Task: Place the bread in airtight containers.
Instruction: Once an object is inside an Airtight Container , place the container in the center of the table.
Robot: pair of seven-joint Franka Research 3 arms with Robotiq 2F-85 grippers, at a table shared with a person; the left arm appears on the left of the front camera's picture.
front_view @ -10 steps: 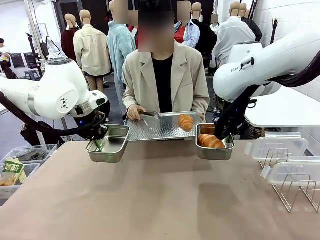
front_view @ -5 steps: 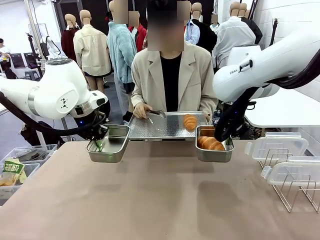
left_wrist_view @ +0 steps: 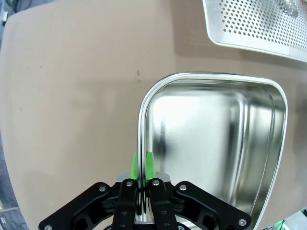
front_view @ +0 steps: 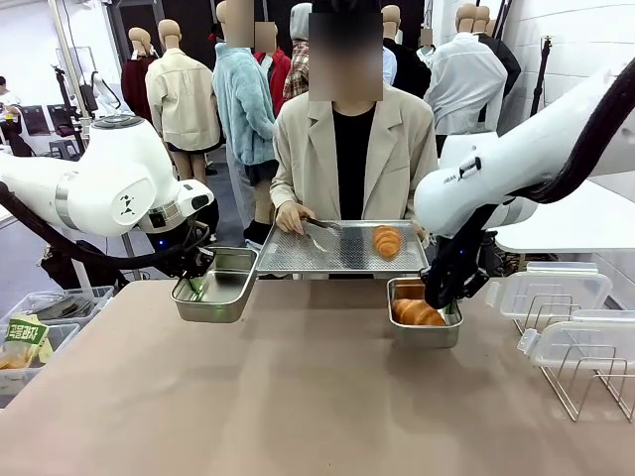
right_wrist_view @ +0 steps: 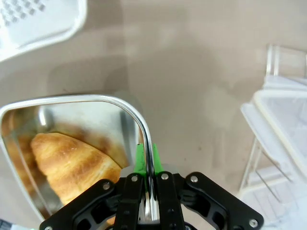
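1. The left claw [left_wrist_view: 142,167] is clamped on the rim of the empty container [left_wrist_view: 211,76], with one green pad inside the wall and one outside. I judge that this keeps the pan steady and open toward the person for loading.
2. The right claw [right_wrist_view: 147,160] is pinched the same way on the rim of the filled container [right_wrist_view: 72,99], low at the far side of the bench [front_view: 298,397]. I cannot tell whether that pan rests on the bench.
3. The first roll [right_wrist_view: 72,158] lies slantwise inside the filled container. It is golden-brown with a ridged, glossy crust.
4. The second roll [front_view: 386,241] lies on the perforated tray [front_view: 317,256], which the person holds just beyond the two pans. The person's hand [front_view: 294,216] is at the tray's other end, with tongs [front_view: 319,226]. This roll is probably meant for the empty container.
5. Clear lids [front_view: 551,288] wait by the wire rack [front_view: 585,377] on the robot's right, so neither pan is sealed yet.
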